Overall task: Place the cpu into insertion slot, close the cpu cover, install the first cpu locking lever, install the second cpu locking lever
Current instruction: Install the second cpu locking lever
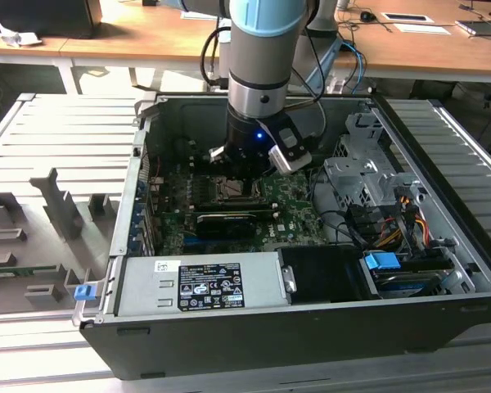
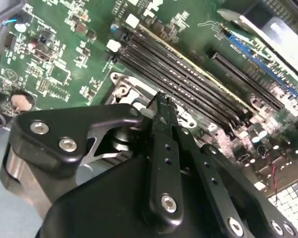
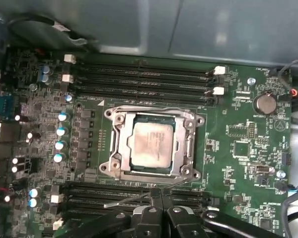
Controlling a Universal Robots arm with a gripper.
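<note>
One cpu (image 3: 152, 141) already lies in the slot (image 3: 120, 144), with the cover (image 3: 188, 141) shut over it like a frame. The gripper (image 3: 157, 194) is low over the board (image 3: 248, 144), just beside the socket's edge, fingers pressed together around nothing that I can see. A thin lever (image 3: 139, 197) lies loose beside the fingertips, its long axis along that socket edge. Memory slots (image 3: 139, 79) flank the socket closely, so room is tight inside the case (image 1: 442, 205).
</note>
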